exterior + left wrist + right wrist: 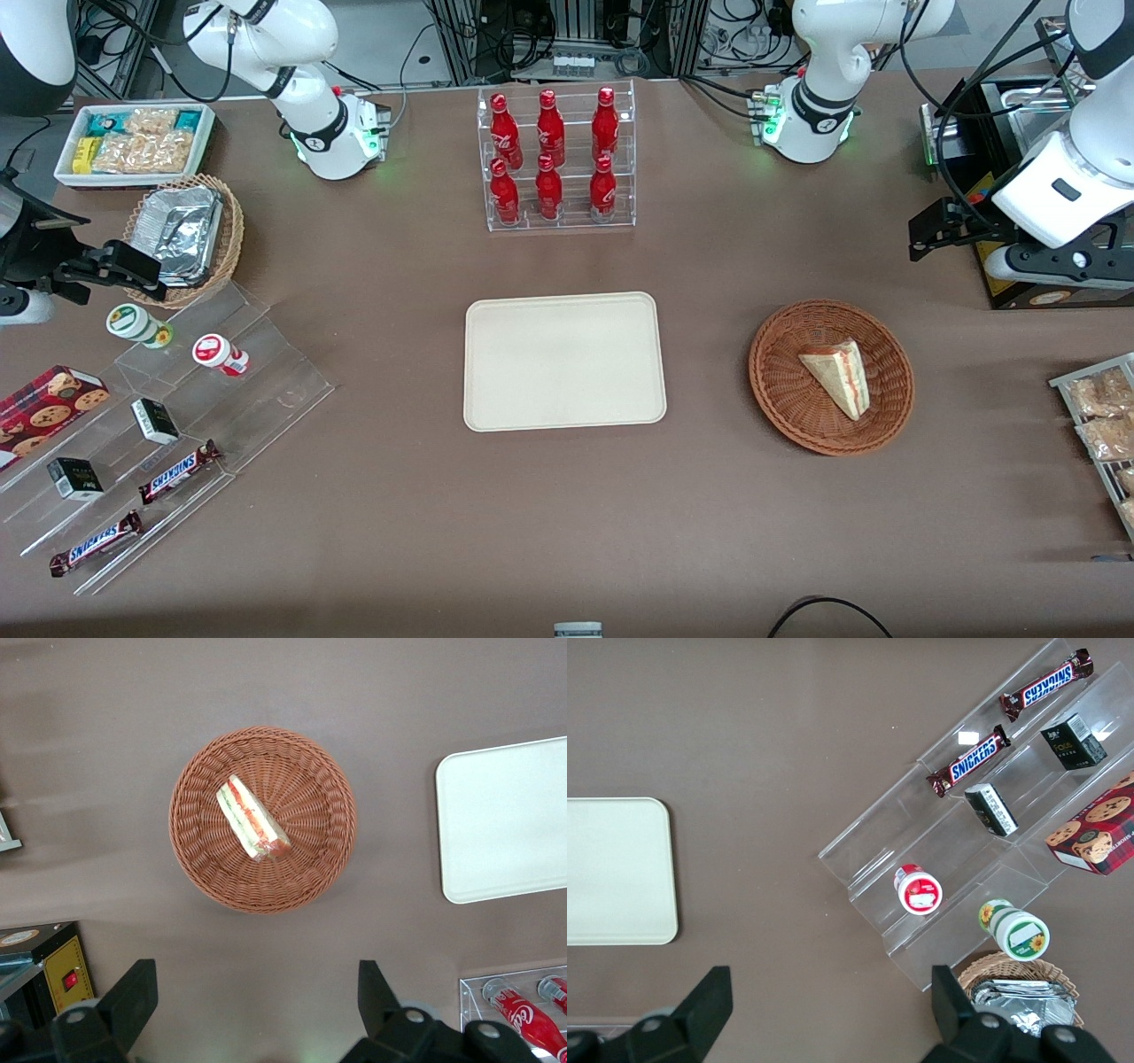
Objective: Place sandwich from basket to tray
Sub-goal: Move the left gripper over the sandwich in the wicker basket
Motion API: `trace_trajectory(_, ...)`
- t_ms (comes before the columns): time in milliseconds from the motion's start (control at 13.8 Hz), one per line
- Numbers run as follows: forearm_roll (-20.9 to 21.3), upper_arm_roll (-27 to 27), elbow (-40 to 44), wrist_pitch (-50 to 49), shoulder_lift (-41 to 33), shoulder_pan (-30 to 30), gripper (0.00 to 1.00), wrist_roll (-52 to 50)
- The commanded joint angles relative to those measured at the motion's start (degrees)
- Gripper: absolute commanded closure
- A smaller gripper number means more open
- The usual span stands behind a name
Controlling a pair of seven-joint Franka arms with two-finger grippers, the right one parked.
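The sandwich (837,377) (252,819), a pale triangular wedge with red and green filling, lies in the round reddish-brown wicker basket (771,390) (195,859). The cream tray (564,361) (505,819) lies flat at the table's middle, beside the basket and apart from it, with nothing on it. My gripper (926,232) (255,983) hangs above the table, farther from the front camera than the basket and toward the working arm's end. Its fingers (137,988) are spread wide, open, with only bare table between them.
A clear rack of red bottles (556,159) stands farther from the front camera than the tray. A black and yellow box (1019,288) sits under the working arm. A wire rack of snack packets (1099,416) lies at that end, and a clear stepped display (177,425) at the parked arm's end.
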Motion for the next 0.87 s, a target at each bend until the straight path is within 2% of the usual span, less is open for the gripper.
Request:
trace_trajectory(0, -0.19, -0.11, 0.78, -0.04, 0.22, -0.24, 0.00, -0.47)
trace_trajectory(364, -0.63, -0.19, -1.32, 1.27, 1.62, -0.33, 0.00, -0.38)
trace_trajectory(582, -0.81, -0.28, -6.41, 7.58, 3.29, -0.42, 0.00, -0.38)
trace_trajectory(800, -0.81, -0.28, -8.36, 13.04, 8.12, -0.33, 0.00, -0.38)
